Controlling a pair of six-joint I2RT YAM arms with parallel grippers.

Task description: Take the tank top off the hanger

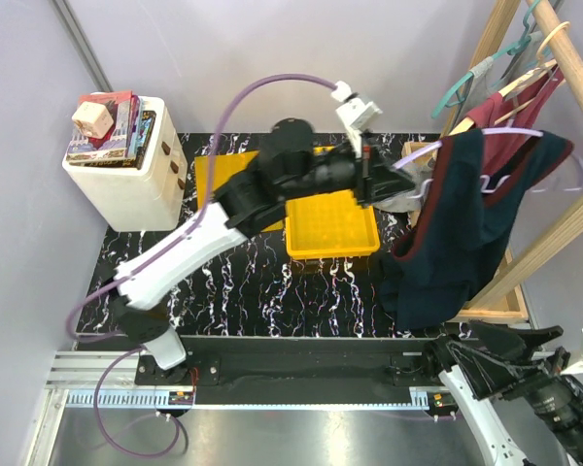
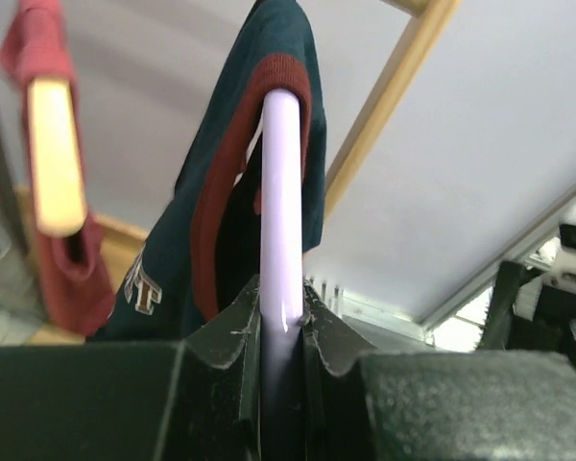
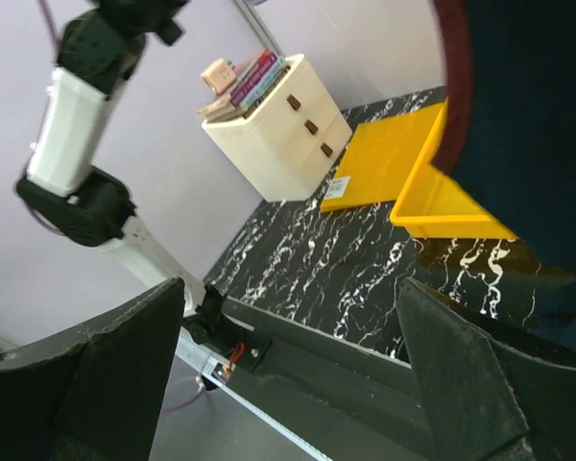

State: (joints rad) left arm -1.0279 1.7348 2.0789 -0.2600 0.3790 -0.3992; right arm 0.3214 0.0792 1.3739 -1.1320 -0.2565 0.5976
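Left gripper (image 2: 281, 305) clamping hanger (image 2: 281, 182), tank top (image 1: 457, 228) draped, yellow tray (image 1: 332, 231) nearby

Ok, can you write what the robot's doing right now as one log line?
left gripper: shut on hanger | right gripper: open, holding nothing | tank top: on hanger, not yet off

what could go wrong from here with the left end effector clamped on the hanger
The left end effector pinches only the thin hanger, which could slip or twist. The tank top drapes over that hanger by its strap, so pulling may snag it. The open right end effector holds no fabric yet.
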